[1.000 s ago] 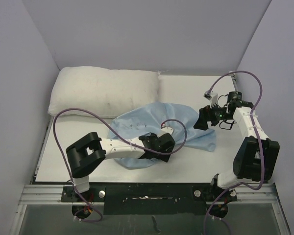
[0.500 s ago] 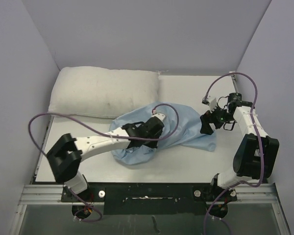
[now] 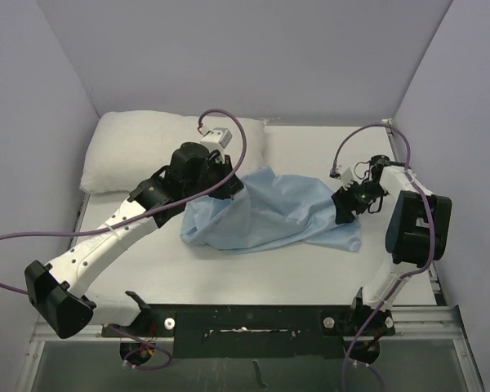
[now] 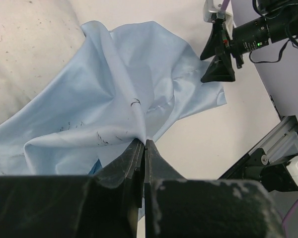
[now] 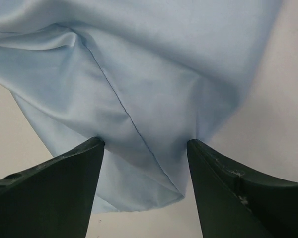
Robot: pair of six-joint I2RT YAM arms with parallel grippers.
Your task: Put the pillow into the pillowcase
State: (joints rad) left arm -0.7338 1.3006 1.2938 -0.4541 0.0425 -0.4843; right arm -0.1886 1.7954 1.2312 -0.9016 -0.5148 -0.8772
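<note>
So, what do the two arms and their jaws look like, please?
Both the left arm and the right arm have white links with bulky black joints. A thin purple cable loops along each one. The jaws are black, wedge-shaped and a little scuffed.

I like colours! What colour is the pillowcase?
The pillowcase is light blue, clearest in the left wrist view.

Soft, even overhead light, fairly bright, no glare. Faint shadows in pillowcase (image 3: 269,214) folds and on table (image 3: 253,273) just beside its near edge. Top view sharp. Left gripper (image 4: 141,144) and right gripper (image 5: 144,143), below pillowcase in wrist views, dark, slightly blurred.
</note>
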